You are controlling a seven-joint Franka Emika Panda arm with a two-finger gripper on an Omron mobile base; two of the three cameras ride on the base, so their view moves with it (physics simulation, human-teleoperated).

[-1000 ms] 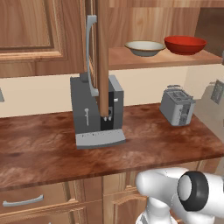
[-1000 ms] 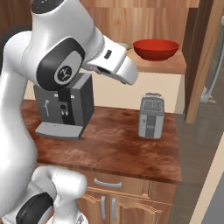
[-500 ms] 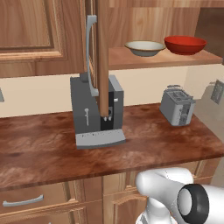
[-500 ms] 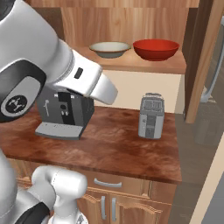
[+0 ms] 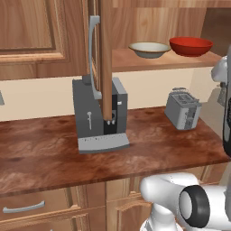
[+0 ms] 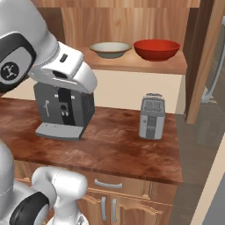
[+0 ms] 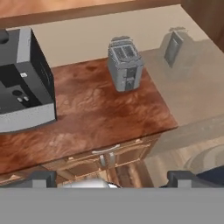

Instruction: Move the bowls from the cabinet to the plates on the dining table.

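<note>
Two bowls sit side by side on the shelf of the open cabinet [image 5: 135,61] [image 6: 132,65]: a cream bowl [image 5: 149,48] [image 6: 110,49] and, to its right, a red bowl [image 5: 191,46] [image 6: 157,49]. My gripper [image 7: 113,178] is open with nothing between its fingertips [image 7: 41,178]. It looks down from well above the counter [image 7: 100,118], below and away from the bowls. The white arm [image 6: 48,57] crosses the left of the right base view. The plates and the dining table are out of view.
A grey coffee machine [image 5: 99,117] [image 6: 63,110] [image 7: 24,83] and a toaster [image 5: 182,113] [image 6: 151,116] [image 7: 125,68] stand on the counter under the shelf. The open cabinet door [image 5: 106,58] juts out edge-on above the coffee machine. A second open door [image 6: 206,57] stands right of the shelf.
The arm has swung down and to the left in the right base view, uncovering the cream bowl. The bowls have not moved. The gripper stays open.
</note>
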